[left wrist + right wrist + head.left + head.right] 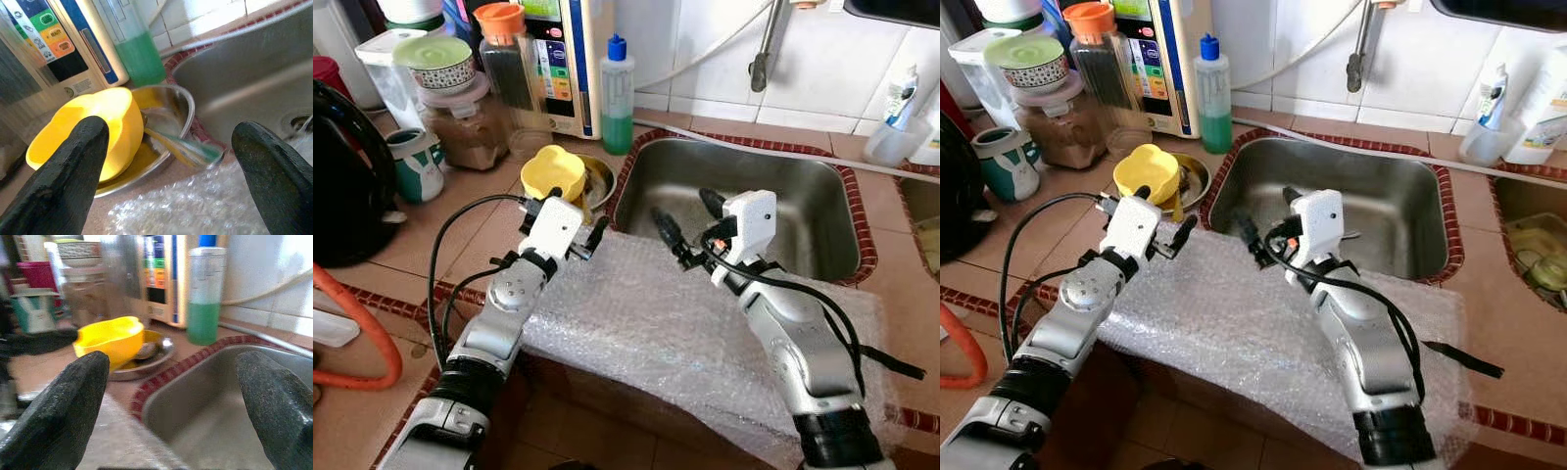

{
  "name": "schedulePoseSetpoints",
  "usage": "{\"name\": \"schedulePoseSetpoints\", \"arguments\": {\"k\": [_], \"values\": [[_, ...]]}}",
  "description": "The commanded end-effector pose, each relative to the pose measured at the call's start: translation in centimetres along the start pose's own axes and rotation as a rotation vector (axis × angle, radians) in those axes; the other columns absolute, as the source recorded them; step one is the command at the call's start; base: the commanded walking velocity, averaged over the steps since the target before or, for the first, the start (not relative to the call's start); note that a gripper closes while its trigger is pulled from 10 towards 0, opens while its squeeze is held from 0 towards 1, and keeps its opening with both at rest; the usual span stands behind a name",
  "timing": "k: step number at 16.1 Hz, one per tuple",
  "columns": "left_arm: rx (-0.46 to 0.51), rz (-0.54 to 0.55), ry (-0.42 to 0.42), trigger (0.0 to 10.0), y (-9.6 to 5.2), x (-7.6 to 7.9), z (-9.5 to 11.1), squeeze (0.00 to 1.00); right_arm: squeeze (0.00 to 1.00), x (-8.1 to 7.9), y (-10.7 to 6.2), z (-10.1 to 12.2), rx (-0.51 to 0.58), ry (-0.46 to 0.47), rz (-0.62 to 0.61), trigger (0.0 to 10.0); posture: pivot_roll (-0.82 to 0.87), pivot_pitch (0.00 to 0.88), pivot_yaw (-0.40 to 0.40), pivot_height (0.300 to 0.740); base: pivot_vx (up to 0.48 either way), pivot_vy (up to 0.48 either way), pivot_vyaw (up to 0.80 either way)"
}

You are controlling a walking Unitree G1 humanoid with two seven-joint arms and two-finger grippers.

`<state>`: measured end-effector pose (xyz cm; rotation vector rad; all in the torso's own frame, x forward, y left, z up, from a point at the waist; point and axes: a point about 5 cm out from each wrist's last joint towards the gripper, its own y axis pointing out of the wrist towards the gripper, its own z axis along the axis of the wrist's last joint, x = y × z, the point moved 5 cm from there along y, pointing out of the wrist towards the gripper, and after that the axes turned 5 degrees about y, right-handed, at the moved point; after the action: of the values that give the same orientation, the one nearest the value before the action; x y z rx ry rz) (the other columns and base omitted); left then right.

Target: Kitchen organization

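Left eye view: both arms reach over bubble wrap [656, 323] on the worktop [401, 392]. The left gripper [570, 227] and right gripper [690, 223] are wide apart, holding nothing. The yellow bowl [551, 172] sits tipped in a metal dish [600, 183]; a bump could knock it into the sink [822, 211]. What lies under the wrap is hidden.

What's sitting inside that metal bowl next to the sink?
The metal bowl holds a tilted yellow cup, and the left wrist view shows a utensil with a green-tipped handle lying beside it. The cup covers only part of the bowl's bottom.
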<state>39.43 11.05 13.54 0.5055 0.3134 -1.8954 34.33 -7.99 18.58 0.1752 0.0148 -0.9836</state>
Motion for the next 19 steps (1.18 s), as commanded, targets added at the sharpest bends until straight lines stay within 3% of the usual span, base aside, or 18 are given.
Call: {"name": "schedulePoseSetpoints", "arguments": {"k": [1, 3, 4, 5, 6, 7, 11, 19], "values": [[0.004, 0.009, 0.028, 10.0, 0.2, -0.5, 0.0, 0.00, 1.00, -1.4, 0.0, 0.5, 0.001, 0.010, 0.062, 10.0, -0.06, 0.040, 0.054, 0.740, 0.000, 0.000, 0.00], [-0.010, -0.028, 0.009, 9.9, 0.5, 0.0, -0.5, 0.00, 1.00, -2.8, -0.4, 0.9, -0.006, 0.018, 0.125, 10.0, -0.06, 0.038, 0.054, 0.740, 0.000, 0.000, 0.00], [-0.010, -0.049, 0.001, 4.1, 0.6, 0.4, -0.6, 0.00, 1.00, -3.0, -0.5, 1.1, -0.007, 0.018, 0.131, 10.0, -0.07, 0.038, 0.056, 0.740, 0.000, 0.000, 0.00], [-0.004, -0.064, -0.010, 3.4, 0.7, 0.7, -0.6, 0.00, 1.00, -3.0, -0.5, 1.2, -0.011, 0.019, 0.130, 10.0, -0.07, 0.038, 0.056, 0.740, 0.000, 0.000, 0.00], [0.004, -0.072, -0.012, 0.0, 0.7, 0.8, -0.5, 0.00, 1.00, -3.0, -0.6, 1.3, -0.010, 0.018, 0.128, 10.0, -0.07, 0.035, 0.057, 0.740, 0.000, 0.000, 0.00], [0.010, -0.084, -0.007, 1.2, 0.8, 1.0, -0.5, 0.00, 1.00, -2.9, -0.6, 1.3, -0.012, 0.017, 0.126, 10.0, -0.07, 0.034, 0.057, 0.740, 0.000, 0.000, 0.00], [0.014, -0.103, -0.003, 0.0, 0.9, 1.4, -0.6, 0.00, 1.00, -3.1, -0.8, 1.1, -0.024, 0.017, 0.126, 10.0, -0.07, 0.030, 0.057, 0.740, 0.000, 0.000, 0.00], [0.002, -0.109, 0.006, 0.0, 0.9, 1.2, -1.2, 0.00, 1.00, -3.0, -0.6, 1.2, -0.030, 0.006, 0.118, 10.0, -0.07, 0.027, 0.055, 0.740, 0.000, 0.000, 0.00]]}}
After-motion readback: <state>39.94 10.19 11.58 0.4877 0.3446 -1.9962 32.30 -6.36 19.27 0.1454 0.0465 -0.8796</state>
